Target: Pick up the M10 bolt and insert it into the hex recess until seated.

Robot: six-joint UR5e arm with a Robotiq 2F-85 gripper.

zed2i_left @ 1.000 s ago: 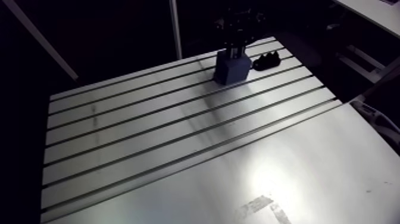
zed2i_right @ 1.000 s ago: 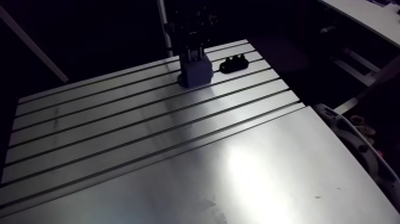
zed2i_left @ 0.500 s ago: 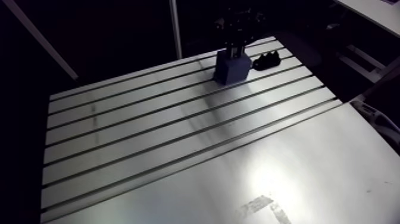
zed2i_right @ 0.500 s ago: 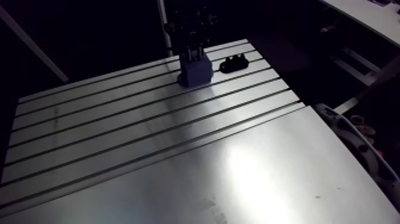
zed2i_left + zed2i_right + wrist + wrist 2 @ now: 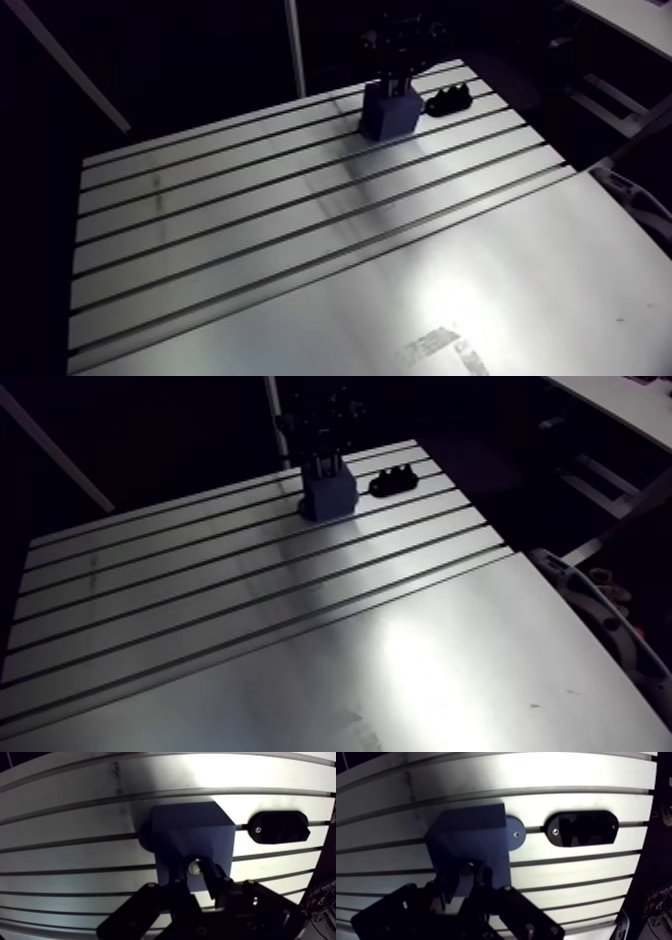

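the gripper (image 5: 195,872) has its jaws drawn narrow on the bolt (image 5: 194,866) above the blue block (image 5: 190,832); the bolt looks stiff, small and probably slick, so it is best gripped squarely along the shank.

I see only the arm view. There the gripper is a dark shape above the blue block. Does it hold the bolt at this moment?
Observer: Yes. In the wrist view the gripper is shut on the bolt; the bolt's round metal end shows between the fingertips.
Operator: Is the bolt above the block?
Observer: It is over the top face of the blue block, near the edge on the gripper's side. I cannot see the hex recess.
Operator: And the black part beside the block?
Observer: The black holder is oval and lies flat on the slotted table, apart from the block. One small screw shows in it.
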